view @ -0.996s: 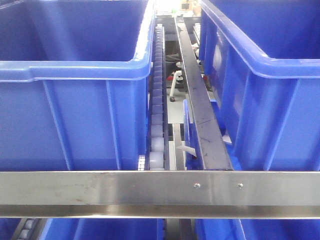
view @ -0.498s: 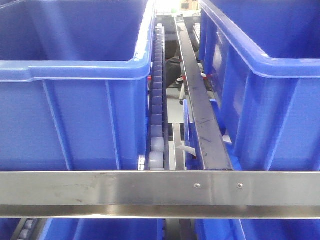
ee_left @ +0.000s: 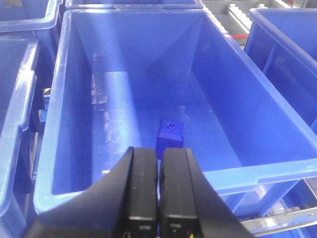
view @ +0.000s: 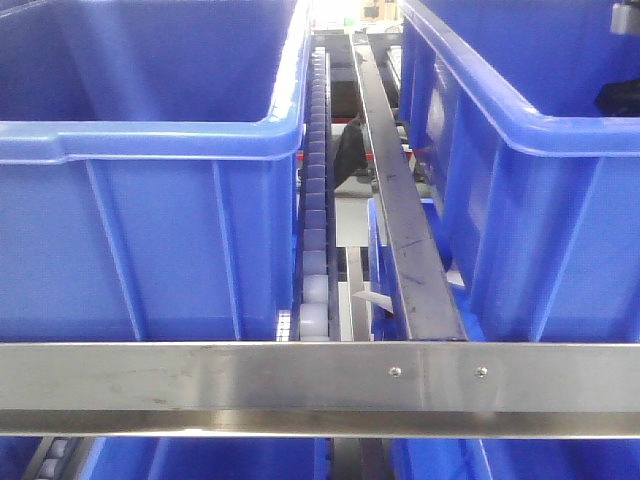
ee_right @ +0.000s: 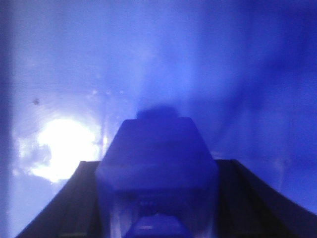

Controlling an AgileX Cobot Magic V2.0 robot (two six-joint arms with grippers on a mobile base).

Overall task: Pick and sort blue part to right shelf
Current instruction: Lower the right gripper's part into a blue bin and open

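One blue part (ee_right: 156, 163) gripped in right claw (ee_right: 156, 198) inside bin, left claw (ee_left: 158, 193) closed empty; next lower, release.

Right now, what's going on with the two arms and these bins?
The right gripper is shut on a blue part, held close over the pale floor of a blue bin. The left gripper is shut and empty, hovering over a large blue bin where another small blue block sits on the floor. In the front view, the steel shelf rail runs across in front of the blue roller strip; one gripper shows at the right edge, in the right bin.
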